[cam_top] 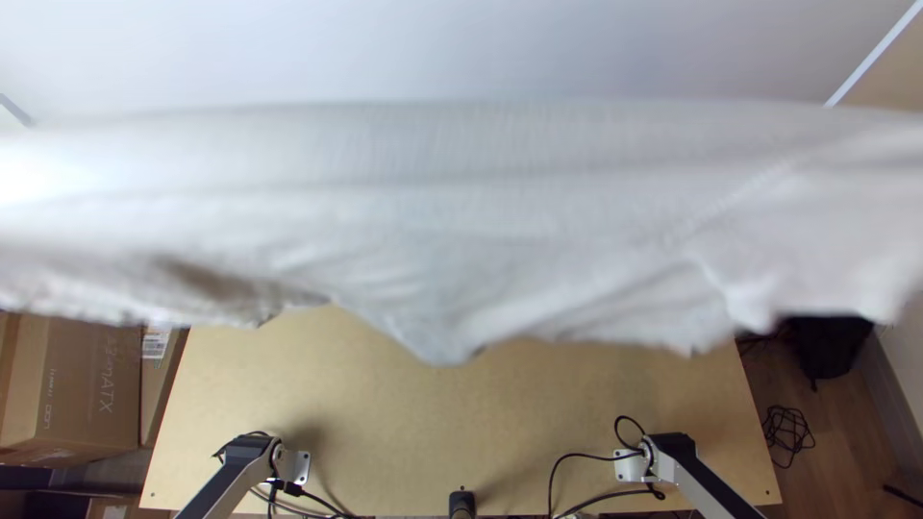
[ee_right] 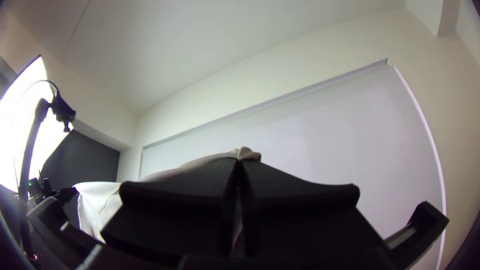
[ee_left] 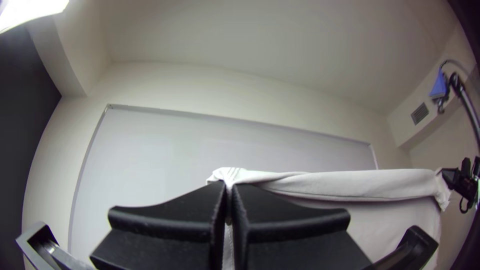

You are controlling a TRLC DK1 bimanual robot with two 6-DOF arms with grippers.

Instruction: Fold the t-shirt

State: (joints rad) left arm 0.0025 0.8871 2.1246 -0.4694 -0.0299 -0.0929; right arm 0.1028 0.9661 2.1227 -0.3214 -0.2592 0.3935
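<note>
T-shirt (cam_top: pixel 433 221) aloft, folding apparently not begun.
The left pincer (ee_left: pixel 229 189) and right pincer (ee_right: pixel 239 162) each clenched part of it, holding it stretched above the bench (cam_top: pixel 433 413); lowering, smoothing and every fold seemingly remained.

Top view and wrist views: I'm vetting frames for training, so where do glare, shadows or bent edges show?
Top view: glare washes out the left part of the t-shirt; a soft shadow lies on the table beside the left arm's base. Left wrist view: a bright light at upper left. Right wrist view: a glaring light panel at left; the wall board has a bowed right edge.
</note>
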